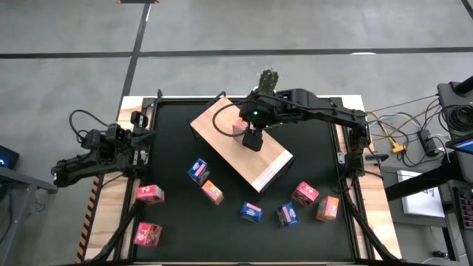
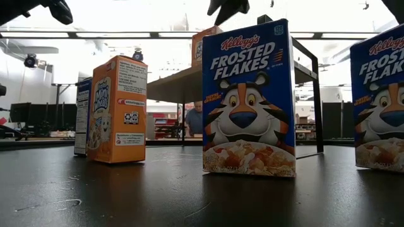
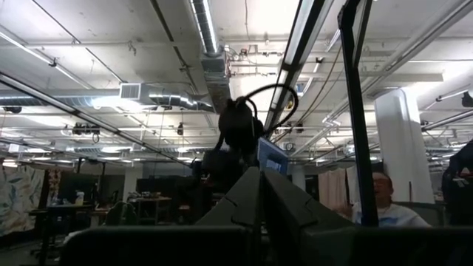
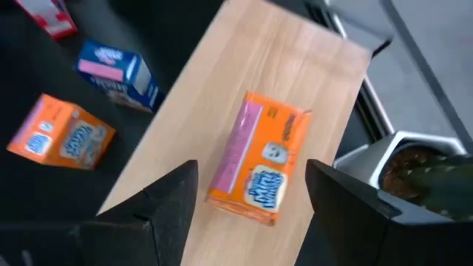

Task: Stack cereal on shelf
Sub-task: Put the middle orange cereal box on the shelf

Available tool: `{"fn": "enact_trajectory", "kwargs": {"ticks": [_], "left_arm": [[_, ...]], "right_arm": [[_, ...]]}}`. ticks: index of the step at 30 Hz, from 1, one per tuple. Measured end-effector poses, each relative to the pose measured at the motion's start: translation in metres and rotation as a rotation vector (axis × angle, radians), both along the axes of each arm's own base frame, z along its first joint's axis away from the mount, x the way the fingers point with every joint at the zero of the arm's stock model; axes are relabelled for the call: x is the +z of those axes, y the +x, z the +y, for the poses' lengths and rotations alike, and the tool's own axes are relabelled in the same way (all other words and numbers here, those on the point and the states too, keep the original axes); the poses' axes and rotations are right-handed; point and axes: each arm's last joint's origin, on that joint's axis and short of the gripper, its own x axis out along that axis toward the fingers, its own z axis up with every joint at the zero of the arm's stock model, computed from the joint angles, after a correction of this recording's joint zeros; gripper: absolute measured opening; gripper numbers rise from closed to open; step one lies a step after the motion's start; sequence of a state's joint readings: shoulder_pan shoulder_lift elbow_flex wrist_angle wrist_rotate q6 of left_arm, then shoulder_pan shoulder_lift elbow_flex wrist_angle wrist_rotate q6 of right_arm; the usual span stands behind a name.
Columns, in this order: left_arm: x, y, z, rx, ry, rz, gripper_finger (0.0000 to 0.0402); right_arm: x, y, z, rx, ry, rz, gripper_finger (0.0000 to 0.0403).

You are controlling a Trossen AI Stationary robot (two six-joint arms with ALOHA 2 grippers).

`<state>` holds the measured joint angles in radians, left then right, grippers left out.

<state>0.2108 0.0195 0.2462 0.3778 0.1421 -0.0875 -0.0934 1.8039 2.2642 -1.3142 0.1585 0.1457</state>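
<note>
One orange cereal box with a pink face (image 4: 259, 159) stands upright on the light-wood shelf (image 4: 295, 66), near the shelf's far end (image 1: 238, 127). My right gripper (image 4: 251, 210) hangs open above it, a finger on either side, touching nothing. In the high view the right gripper (image 1: 253, 139) is over the middle of the shelf (image 1: 273, 166). Several more cereal boxes stand on the black table nearer the front, among them a blue one (image 1: 198, 171), an orange one (image 1: 212, 192) and a red one (image 1: 150, 193). My left gripper (image 3: 259, 203) is shut and points up, folded back at the table's left edge (image 1: 111, 148).
A white potted cactus (image 4: 414, 166) stands just beyond the shelf's far end (image 1: 267, 78). Blue Frosted Flakes boxes (image 2: 249, 101) and an orange box (image 2: 117, 110) stand close to the table's near edge. A person (image 3: 384, 203) is in the room behind.
</note>
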Motion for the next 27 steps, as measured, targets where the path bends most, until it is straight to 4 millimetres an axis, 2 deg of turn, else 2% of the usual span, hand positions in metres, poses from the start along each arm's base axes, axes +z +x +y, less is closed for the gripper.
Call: {"fn": "enact_trajectory", "kwargs": {"ticks": [5,9,14,21,27], "left_arm": [[-0.002,0.001,0.0,0.01,0.01,0.023,0.0],[-0.001,0.001,0.0,0.014,0.017,0.019,0.0],[0.0,0.0,0.0,0.038,0.053,0.0,0.0],[0.001,0.0,0.0,0.045,0.062,-0.006,0.0],[0.001,-0.001,0.0,0.048,0.066,-0.01,0.0]], "right_arm": [[0.015,-0.013,0.007,0.097,-0.062,-0.015,0.0208],[0.01,-0.017,0.02,0.185,-0.086,0.022,0.0166],[-0.011,-0.017,0.038,0.243,-0.081,0.092,0.0102],[-0.064,-0.004,0.041,0.247,-0.106,0.157,0.0017],[-0.083,0.001,0.033,0.161,-0.286,0.156,0.0009]]}}
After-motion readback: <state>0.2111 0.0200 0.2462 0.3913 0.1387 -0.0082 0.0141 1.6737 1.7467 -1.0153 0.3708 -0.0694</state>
